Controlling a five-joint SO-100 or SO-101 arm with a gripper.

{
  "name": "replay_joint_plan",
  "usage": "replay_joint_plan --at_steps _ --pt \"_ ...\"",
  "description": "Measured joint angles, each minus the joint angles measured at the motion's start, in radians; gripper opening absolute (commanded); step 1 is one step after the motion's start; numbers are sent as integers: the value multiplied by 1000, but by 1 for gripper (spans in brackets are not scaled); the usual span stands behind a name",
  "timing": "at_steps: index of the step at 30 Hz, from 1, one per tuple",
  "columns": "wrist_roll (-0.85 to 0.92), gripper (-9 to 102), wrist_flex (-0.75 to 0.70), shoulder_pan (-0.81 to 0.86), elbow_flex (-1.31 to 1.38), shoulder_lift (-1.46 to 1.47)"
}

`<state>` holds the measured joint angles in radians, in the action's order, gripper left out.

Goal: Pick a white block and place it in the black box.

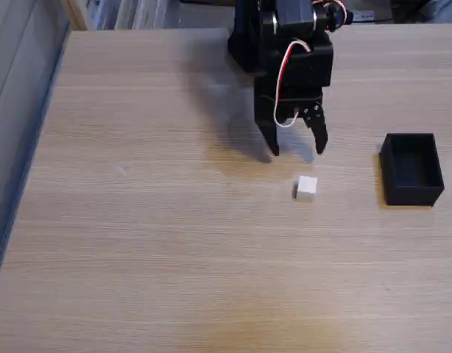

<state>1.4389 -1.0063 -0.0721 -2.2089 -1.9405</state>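
White block lying free on the table, under a spread gripper.

The block is a small plain white cube with soft edges, its top face brightest and the side toward the camera a shade greyer; it sits flat on the pale wood-grain table and throws a thin shadow to its left in the fixed view. Nothing touches it. The black gripper hangs just beyond the block, toward the far edge of the table, fingers apart and pointing down at the wood with nothing between them; a red and white wire loops down its front. The black box, matte, open-topped and thin-walled, stands well apart to the right of the block and looks several times wider than it.
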Motion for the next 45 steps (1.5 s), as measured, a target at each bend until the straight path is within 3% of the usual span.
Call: replay_joint_plan --at_steps 24,27,30,35,45 --pt "-77 30 -3 -37 390 433" --pt "-77 26 -15 -32 408 448" --pt "-75 11 -20 -31 410 457" --pt "-63 0 -40 -31 410 457" --pt "-29 0 -72 -9 368 373"
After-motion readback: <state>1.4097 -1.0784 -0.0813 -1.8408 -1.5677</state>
